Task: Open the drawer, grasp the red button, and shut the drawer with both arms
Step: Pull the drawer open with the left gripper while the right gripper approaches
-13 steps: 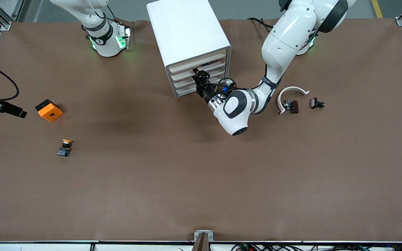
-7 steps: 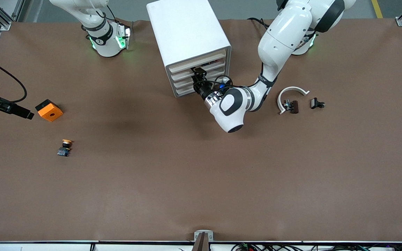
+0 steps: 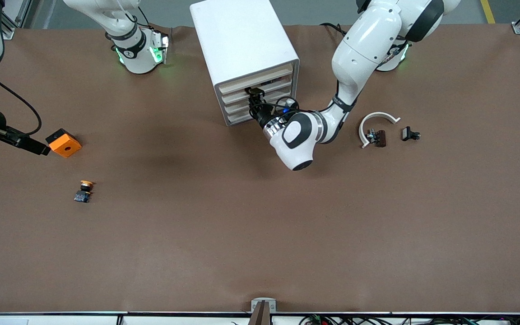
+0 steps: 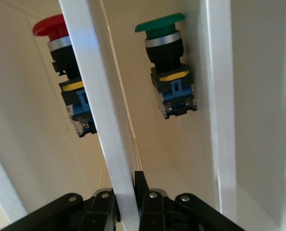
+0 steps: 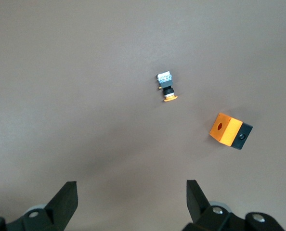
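Observation:
The white cabinet stands between the arms' bases, its four drawers all in. My left gripper is at its front, shut on the white front strip of the drawer. In the left wrist view the red-capped button lies inside, partly hidden by that strip. A green-capped button lies in the space beside it. My right gripper hangs open and empty over the table beside the orange cube.
A yellow-orange-capped button lies nearer the front camera than the orange cube. A white curved bracket with a small dark part, and another black part, lie toward the left arm's end.
My left gripper moved in to the cabinet front and shut on the drawer's front strip. My right gripper drifted over the table closer to the orange cube, still open.

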Robot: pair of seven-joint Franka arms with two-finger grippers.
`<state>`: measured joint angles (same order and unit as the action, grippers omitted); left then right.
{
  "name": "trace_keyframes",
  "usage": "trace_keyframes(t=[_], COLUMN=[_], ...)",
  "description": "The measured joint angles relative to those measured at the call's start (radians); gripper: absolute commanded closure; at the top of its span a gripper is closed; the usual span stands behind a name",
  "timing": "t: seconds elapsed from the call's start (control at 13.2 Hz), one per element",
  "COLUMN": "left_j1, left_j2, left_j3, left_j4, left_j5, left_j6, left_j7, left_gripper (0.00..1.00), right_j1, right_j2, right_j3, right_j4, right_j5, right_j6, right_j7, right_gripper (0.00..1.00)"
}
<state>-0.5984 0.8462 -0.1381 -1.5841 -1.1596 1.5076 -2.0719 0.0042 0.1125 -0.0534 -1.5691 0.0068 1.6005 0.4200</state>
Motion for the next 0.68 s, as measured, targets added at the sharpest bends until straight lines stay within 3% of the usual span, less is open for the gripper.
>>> trace_keyframes(t=[0.68], left_j1=[0.063], left_j2=[0.0], left_j3=[0.01], left_j4=[0.01], left_j5=[0.007], left_j6=[-0.006], left_j7=[0.0], left_gripper=[0.95], right_j1=[0.103], right_j2=[0.0], right_j3=[0.003], right_j4=[0.007], right_j5=[-0.008], right_j6=[-0.004], right_j7=[0.206], right_gripper=[0.0])
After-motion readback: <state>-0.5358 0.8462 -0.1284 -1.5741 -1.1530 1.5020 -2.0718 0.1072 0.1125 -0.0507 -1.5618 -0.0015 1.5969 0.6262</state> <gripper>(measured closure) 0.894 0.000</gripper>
